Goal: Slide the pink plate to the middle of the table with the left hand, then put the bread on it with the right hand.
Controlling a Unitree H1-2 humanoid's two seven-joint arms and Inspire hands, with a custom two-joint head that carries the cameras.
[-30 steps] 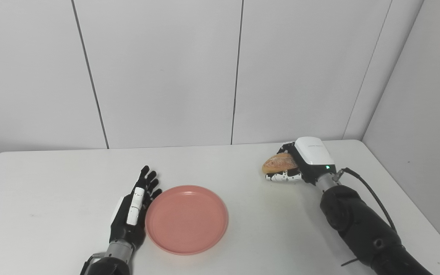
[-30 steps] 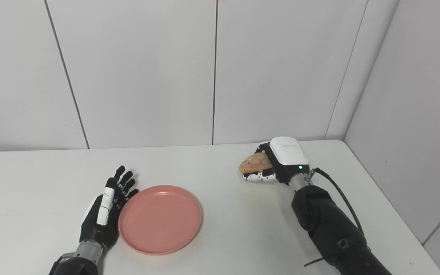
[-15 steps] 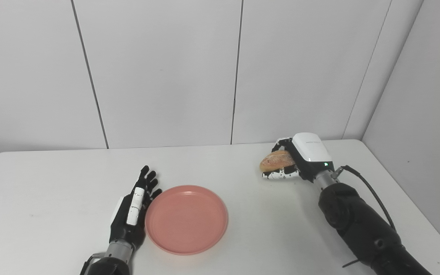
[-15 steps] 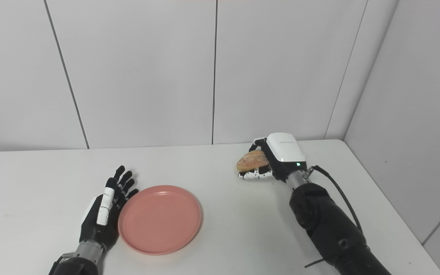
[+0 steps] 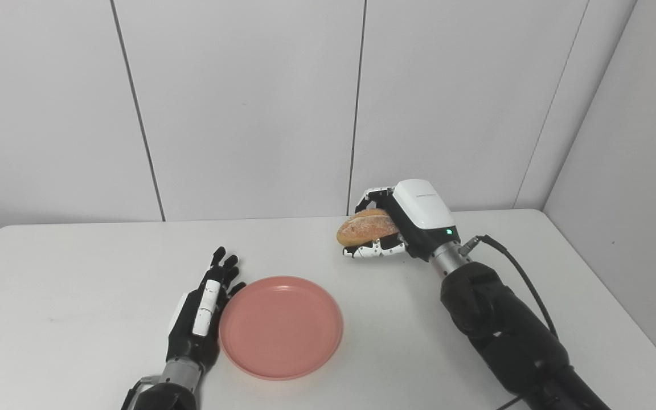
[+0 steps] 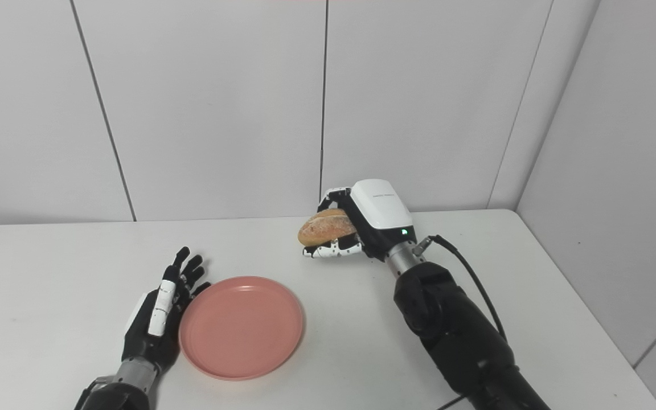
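Fingers of the right hand (image 5: 396,228) grip the bread (image 5: 365,225), now lifted toward the pink plate (image 5: 281,327); left hand (image 5: 200,319) stays open.

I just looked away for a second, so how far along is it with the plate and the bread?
The pink plate sits near the table's middle, with the open left hand beside its rim, so the slide looks done. The right hand holds the bread in the air, short of the plate. Left: carry it over and set it down.

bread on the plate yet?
No, the bread is held in the right hand above the table, beyond the empty pink plate and to its right.
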